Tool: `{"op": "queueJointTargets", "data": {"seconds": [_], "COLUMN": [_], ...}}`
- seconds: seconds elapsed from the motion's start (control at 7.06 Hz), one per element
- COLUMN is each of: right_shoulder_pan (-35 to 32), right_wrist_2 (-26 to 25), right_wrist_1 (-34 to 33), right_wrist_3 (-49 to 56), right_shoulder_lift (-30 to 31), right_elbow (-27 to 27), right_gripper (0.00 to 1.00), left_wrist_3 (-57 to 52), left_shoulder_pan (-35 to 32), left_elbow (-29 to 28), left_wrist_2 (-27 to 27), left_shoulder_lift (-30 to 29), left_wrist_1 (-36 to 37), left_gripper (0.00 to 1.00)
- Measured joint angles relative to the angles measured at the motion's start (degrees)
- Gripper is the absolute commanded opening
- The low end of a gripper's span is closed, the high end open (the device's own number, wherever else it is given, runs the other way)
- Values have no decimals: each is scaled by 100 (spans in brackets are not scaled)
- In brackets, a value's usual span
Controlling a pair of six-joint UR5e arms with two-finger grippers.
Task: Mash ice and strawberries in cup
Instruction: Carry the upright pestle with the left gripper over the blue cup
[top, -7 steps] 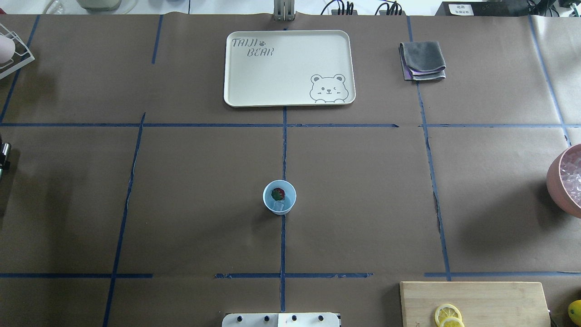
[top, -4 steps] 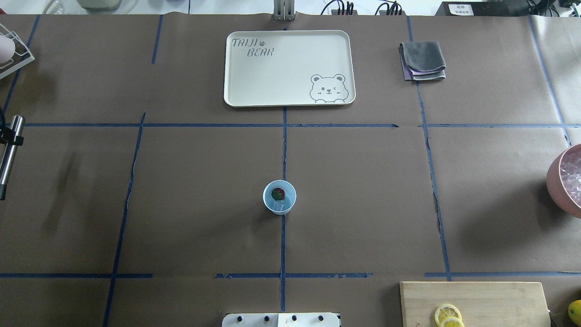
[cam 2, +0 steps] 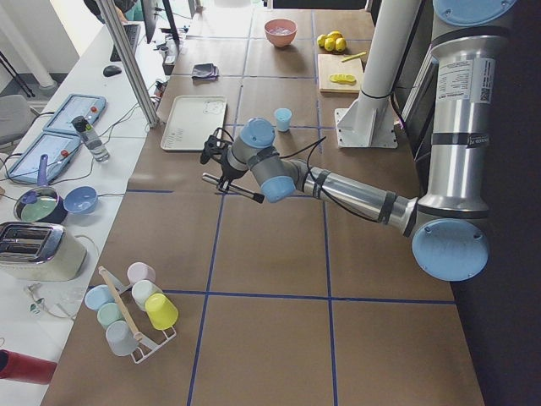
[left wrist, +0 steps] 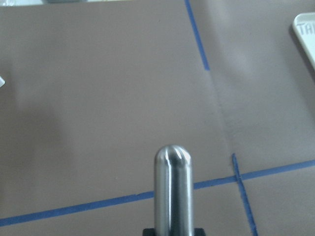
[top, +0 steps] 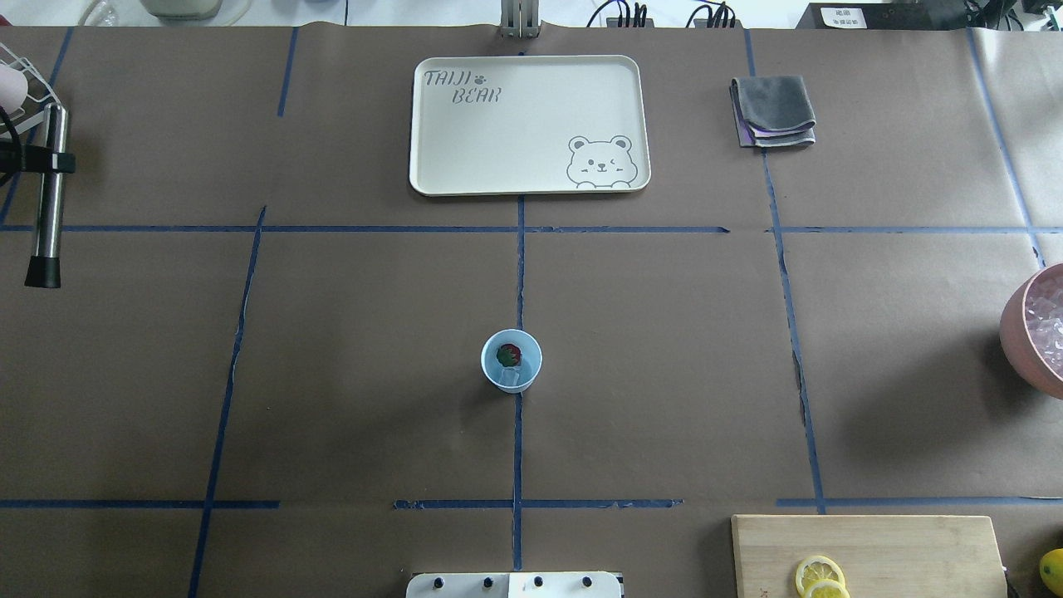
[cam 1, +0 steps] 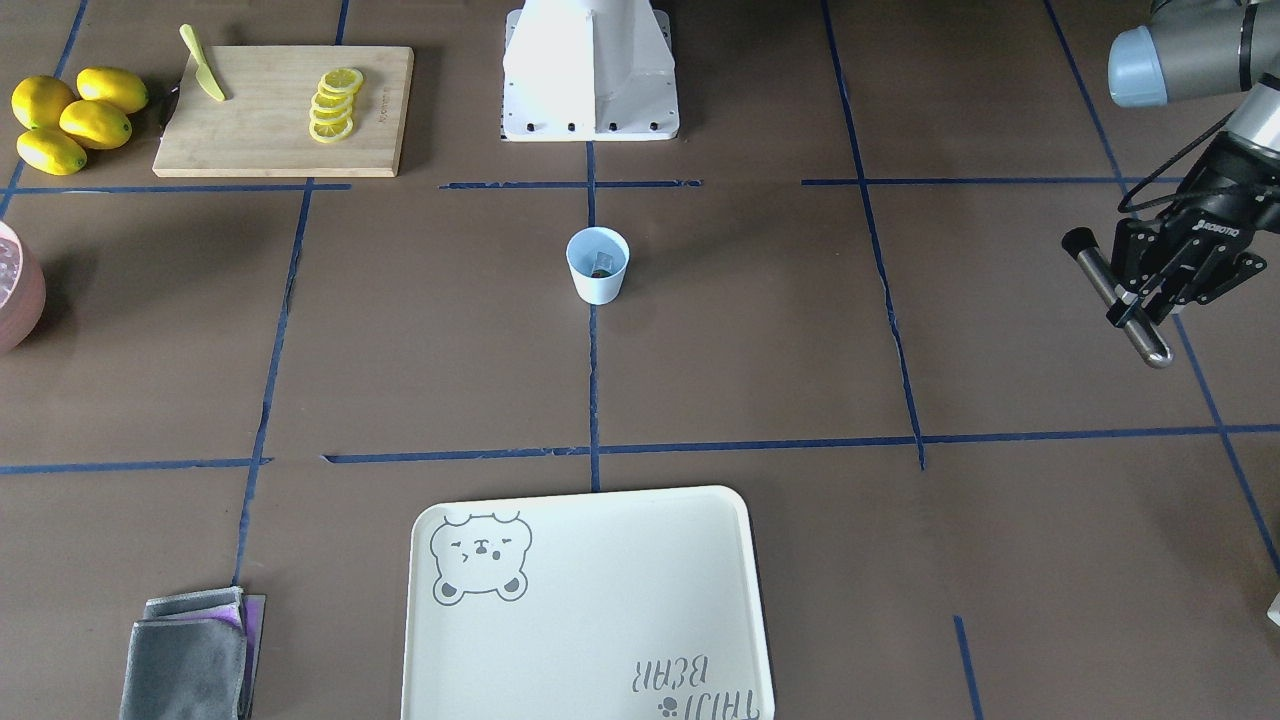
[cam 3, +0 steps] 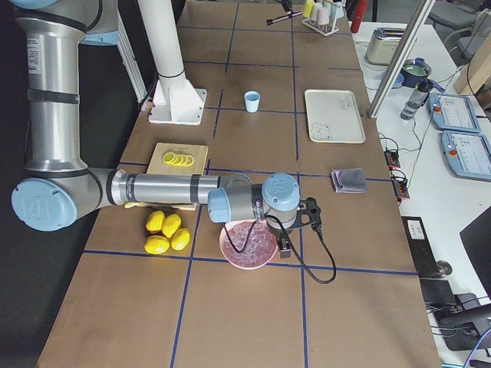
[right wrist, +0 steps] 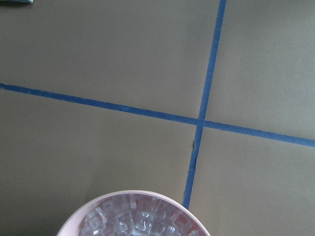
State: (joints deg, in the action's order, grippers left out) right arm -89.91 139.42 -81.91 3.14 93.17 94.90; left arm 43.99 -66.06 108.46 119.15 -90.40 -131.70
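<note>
The pale blue cup (top: 511, 360) stands upright near the table's middle on a blue tape line; it also shows in the front view (cam 1: 597, 264). Inside it lie a red strawberry (top: 508, 355) and a clear ice cube (top: 515, 379). My left gripper (cam 1: 1138, 303) is shut on a steel muddler (cam 1: 1117, 297) with a black end, held above the table far out on my left side, well away from the cup. The muddler also shows in the overhead view (top: 47, 195) and the left wrist view (left wrist: 172, 189). My right gripper (cam 3: 295, 224) hovers over the pink bowl; it is open.
A pink bowl (top: 1020, 328) of ice cubes sits at the right edge. A cream bear tray (top: 528, 124) and folded grey cloth (top: 772, 110) lie at the far side. A cutting board (top: 868, 548) with lemon slices, whole lemons (cam 1: 70, 115) and a cup rack (cam 2: 127, 304) stand at the edges.
My left gripper with the muddler has come further into the overhead view from the left edge and moved toward the table's far side. The cup has not moved.
</note>
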Motion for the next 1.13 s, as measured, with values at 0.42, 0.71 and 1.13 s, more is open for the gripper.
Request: {"op": "queueJointTargets", "data": {"seconds": [0.42,0.71,1.13], "right_shoulder_pan": [0,0,0], "right_wrist_2": [14,15,9], "right_wrist_1": [-22,-37,-44], "right_wrist_3": [-6,-8,-45], "right_shoulder_lift": [82,85,76], "right_elbow": [152,228,293], "right_gripper": [100,100,100], "left_wrist_3": [337,483,163], "left_shoulder_pan": [348,1043,3267], "left_elbow": [670,1033,1001], "left_wrist_2": [-605,-1895,-4630], "left_shoulder_lift": [-180,-203,-708], "left_wrist_1": [-803,-1031,-1648], "left_gripper": [0,0,0]}}
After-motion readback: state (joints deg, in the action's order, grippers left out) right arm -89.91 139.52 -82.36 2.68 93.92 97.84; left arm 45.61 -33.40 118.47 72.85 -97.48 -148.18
